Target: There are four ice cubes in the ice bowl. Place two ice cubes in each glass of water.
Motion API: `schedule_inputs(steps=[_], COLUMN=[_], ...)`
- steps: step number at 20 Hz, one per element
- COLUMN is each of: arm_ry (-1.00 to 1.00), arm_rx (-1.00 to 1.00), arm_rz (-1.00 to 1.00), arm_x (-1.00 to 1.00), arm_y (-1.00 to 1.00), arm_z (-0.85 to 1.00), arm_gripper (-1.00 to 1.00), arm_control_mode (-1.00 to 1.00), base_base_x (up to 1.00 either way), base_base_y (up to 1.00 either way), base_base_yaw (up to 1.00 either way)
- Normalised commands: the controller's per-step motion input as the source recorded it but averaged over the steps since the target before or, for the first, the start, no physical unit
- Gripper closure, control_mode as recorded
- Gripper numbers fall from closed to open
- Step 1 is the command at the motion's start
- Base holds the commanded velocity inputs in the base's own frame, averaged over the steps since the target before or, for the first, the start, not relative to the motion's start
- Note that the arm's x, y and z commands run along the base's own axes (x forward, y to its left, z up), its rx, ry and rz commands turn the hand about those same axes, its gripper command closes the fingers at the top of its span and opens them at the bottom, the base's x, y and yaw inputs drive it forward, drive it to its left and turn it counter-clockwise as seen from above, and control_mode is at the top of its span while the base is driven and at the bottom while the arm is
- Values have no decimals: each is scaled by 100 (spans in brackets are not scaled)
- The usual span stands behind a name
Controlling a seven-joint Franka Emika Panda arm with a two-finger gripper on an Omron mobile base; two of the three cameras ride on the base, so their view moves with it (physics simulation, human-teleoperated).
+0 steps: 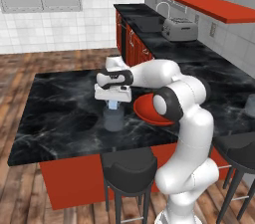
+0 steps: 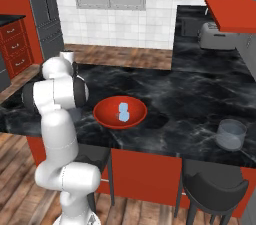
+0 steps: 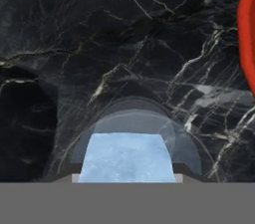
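The two-finger gripper (image 1: 113, 102) is clamping, jaws partly closed, a pale-blue translucent ice cube (image 3: 127, 157) directly over the grey-blue glass tumbler (image 1: 113, 118) for release, the glossy red bowl (image 1: 149, 111) lying at three o'clock.

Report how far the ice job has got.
In hand: the pincer holds an ice cube just above the near glass. No cubes sit in that glass yet. Left: ice cubes remain in the red bowl, and the far glass looks empty of ice.
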Motion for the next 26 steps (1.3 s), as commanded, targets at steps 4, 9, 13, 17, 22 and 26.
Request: schedule_inputs(steps=[4, 9, 13, 17, 22, 26], arm_ry=[0, 0, 0, 0, 0, 0], arm_rx=[0, 0, 0, 0, 0, 0], arm_rz=[0, 0, 0, 0, -1, -7], arm_x=[0, 0, 0, 4, 2, -36], arm_y=[0, 0, 0, 0, -15, -94], arm_z=[-9, -6, 0, 2, 43, 36], arm_gripper=[-100, -100, -100, -100, -100, -100], arm_control_mode=[-100, -100, -100, -100, -100, -100], base_base_x=[0, 0, 0, 0, 0, 0], base_base_y=[0, 0, 0, 0, 0, 0], base_base_yaw=[0, 0, 0, 0, 0, 0])
